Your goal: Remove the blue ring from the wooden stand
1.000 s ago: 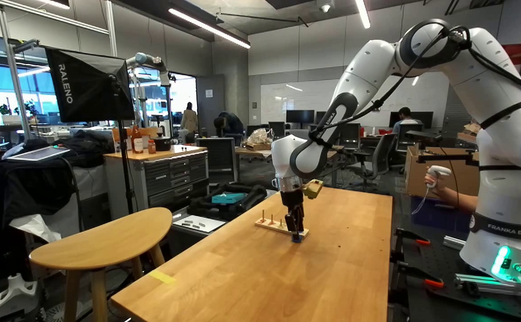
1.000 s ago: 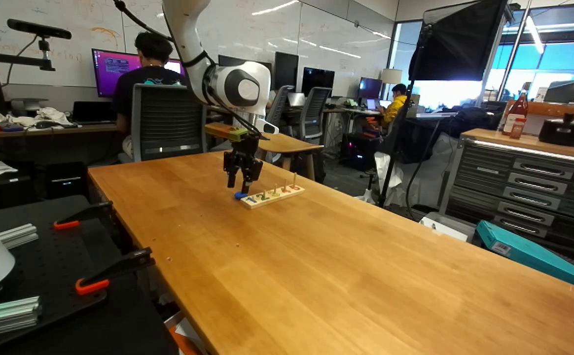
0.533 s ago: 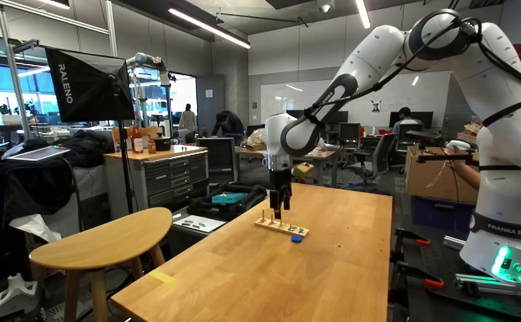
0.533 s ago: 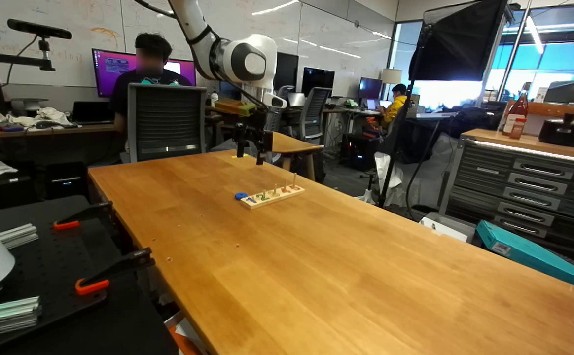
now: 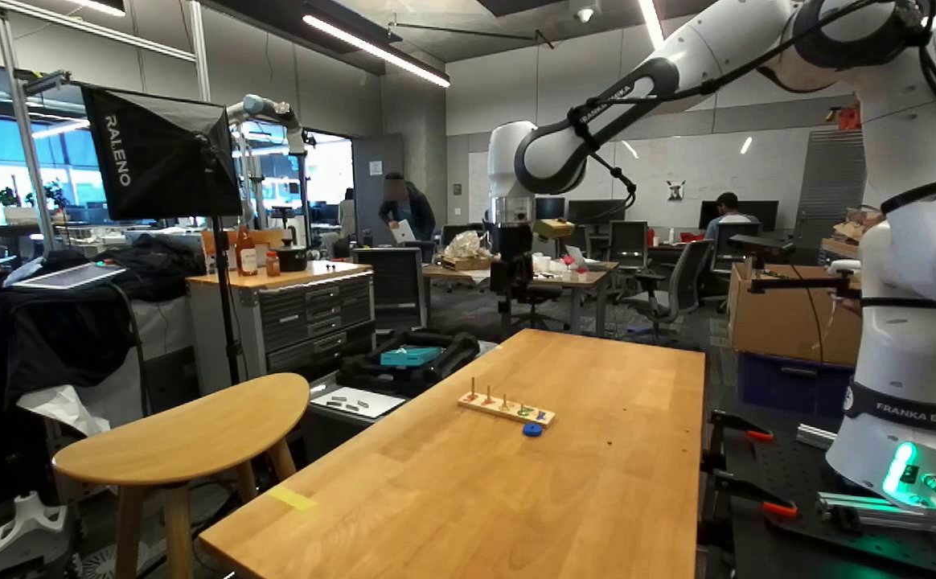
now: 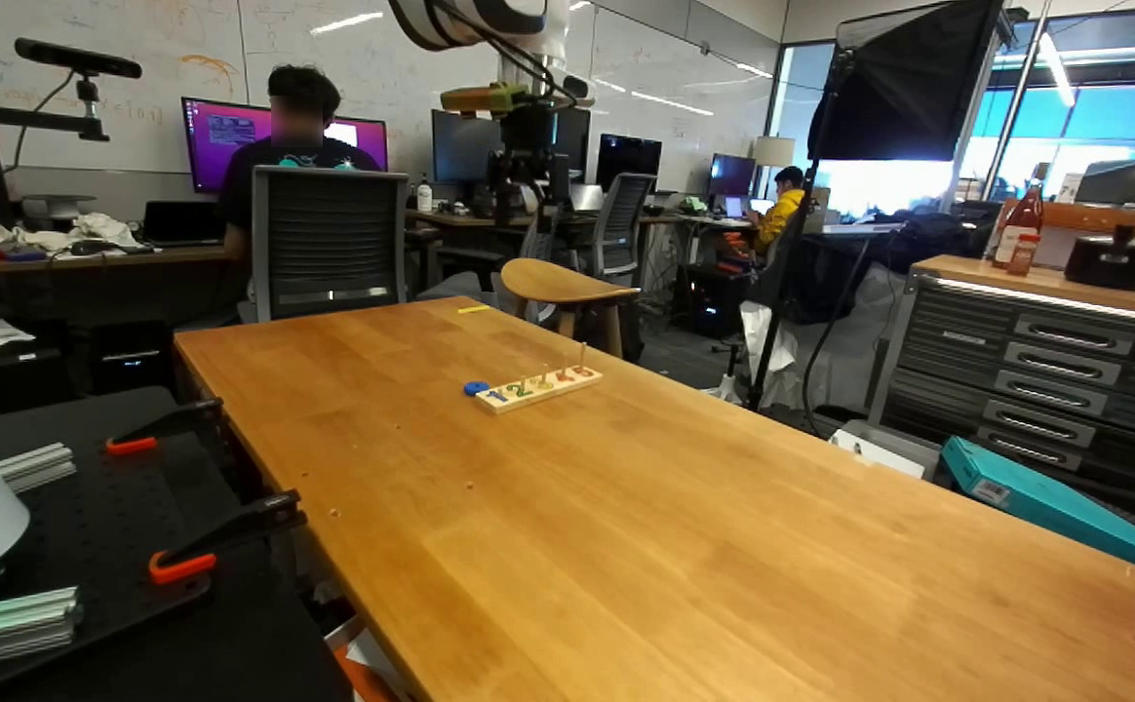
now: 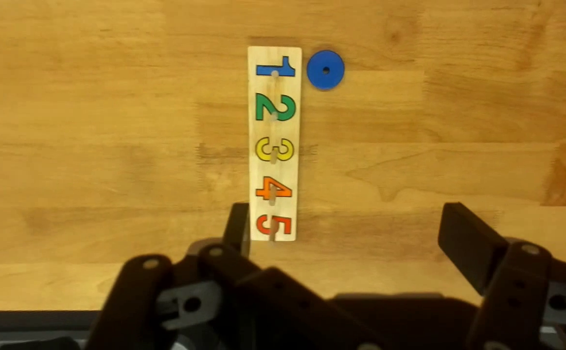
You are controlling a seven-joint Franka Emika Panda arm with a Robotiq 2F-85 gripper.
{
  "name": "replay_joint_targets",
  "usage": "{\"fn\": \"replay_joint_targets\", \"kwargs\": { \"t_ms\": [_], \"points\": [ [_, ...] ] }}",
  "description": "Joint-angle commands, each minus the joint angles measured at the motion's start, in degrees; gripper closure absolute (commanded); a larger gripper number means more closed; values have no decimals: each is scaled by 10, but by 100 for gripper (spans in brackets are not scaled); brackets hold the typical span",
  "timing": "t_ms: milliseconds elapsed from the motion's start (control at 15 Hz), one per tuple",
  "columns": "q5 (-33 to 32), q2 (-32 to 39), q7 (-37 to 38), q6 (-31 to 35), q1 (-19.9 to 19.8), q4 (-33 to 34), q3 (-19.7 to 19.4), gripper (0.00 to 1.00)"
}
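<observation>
The blue ring (image 7: 326,81) lies flat on the table right beside the wooden stand (image 7: 283,129), at the end marked 1. In the wrist view a narrow gap separates the two. Numbers 1 to 5 are painted along the pale strip, and its upright pegs carry no rings. Both exterior views also show the ring (image 5: 532,430) and the stand (image 6: 540,392) on the tabletop. My gripper (image 7: 346,209) is wide open with nothing between its fingers. In an exterior view the gripper (image 5: 508,304) hangs high above the table, well clear of ring and stand.
The long wooden table (image 6: 684,517) has yellow tape (image 5: 293,498) near one end. Clamps (image 6: 182,565) with orange tips sit on the black board beside it by the robot base. A wooden stool (image 5: 186,434) and a softbox lamp (image 5: 162,153) stand off the table.
A second ago my gripper was down at the ring. It has opened, let go and risen high above the table. The ring has stayed on the tabletop beside the stand.
</observation>
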Motion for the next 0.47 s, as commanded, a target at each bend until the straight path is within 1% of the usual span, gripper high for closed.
{"fn": "replay_joint_targets", "kwargs": {
  "t_ms": [0, 67, 133, 400],
  "points": [
    [-26, -34, 25, -61, -17, 11, -13, 0],
    [-36, -36, 31, -74, -21, 15, -16, 0],
    [-18, -26, 10, -43, -23, 5, -8, 0],
    [-19, -24, 9, -46, -26, 3, -7, 0]
  ]
}}
